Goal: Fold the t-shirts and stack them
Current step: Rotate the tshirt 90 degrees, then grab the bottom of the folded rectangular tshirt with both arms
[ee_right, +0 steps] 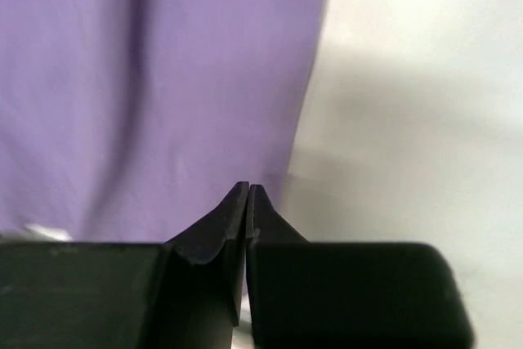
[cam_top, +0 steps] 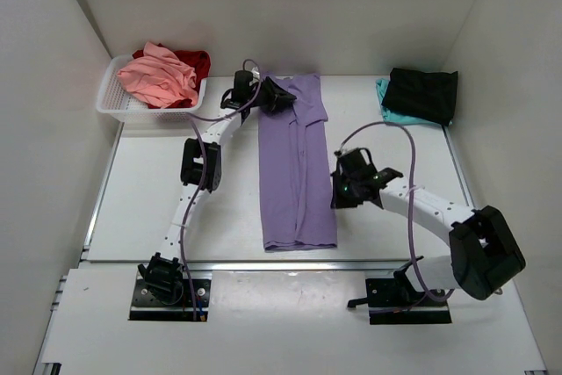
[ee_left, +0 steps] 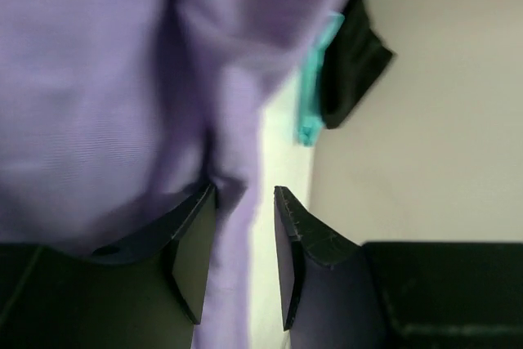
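The lavender-purple t-shirt lies flat as a long folded strip down the middle of the table. My left gripper is at its far left corner. In the left wrist view the shirt sends a ridge of cloth between the fingers of this gripper, which is open, with a gap showing on the right-hand side. My right gripper hovers at the shirt's right edge. The right wrist view shows it shut on nothing, with the purple cloth below it.
A white mesh basket at the back left holds a salmon-pink t-shirt and a red one. At the back right a folded black t-shirt lies on a teal one. White walls close in three sides.
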Robot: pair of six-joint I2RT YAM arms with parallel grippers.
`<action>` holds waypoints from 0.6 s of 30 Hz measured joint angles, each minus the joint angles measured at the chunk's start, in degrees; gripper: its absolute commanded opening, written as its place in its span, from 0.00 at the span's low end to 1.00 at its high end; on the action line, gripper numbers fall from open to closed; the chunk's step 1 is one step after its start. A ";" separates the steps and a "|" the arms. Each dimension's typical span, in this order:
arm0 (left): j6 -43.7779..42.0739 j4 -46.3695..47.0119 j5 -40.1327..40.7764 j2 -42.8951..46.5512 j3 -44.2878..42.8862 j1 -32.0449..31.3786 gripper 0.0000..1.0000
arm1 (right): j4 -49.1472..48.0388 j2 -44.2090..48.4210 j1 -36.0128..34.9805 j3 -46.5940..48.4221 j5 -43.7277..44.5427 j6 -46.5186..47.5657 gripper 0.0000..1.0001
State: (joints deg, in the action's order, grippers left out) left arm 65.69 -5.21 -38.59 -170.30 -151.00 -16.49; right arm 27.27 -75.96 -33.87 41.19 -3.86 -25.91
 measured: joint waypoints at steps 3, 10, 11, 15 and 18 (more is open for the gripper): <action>1.92 0.46 -1.95 0.50 -1.86 0.28 0.46 | -2.80 -2.25 4.24 5.03 0.13 2.23 0.01; -6.54 -19.23 -5.11 6.80 -8.17 1.46 0.49 | -9.84 -18.23 9.49 18.78 -0.11 4.31 0.00; -9.01 -23.47 -5.01 8.28 -8.57 1.62 0.50 | -10.14 -20.83 9.66 20.79 -0.15 4.61 0.00; -19.85 -41.38 -2.91 15.26 -9.38 2.19 0.51 | -11.28 -29.05 9.86 27.43 -1.07 5.11 0.00; -27.23 -52.78 -1.22 19.69 -10.10 2.49 0.51 | -11.52 -31.50 9.79 29.62 -2.05 5.14 0.00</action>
State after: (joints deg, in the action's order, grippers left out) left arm 38.46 -58.00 -39.81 -150.61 -161.10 -14.00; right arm 15.75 -107.46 -24.08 70.81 -5.91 -20.78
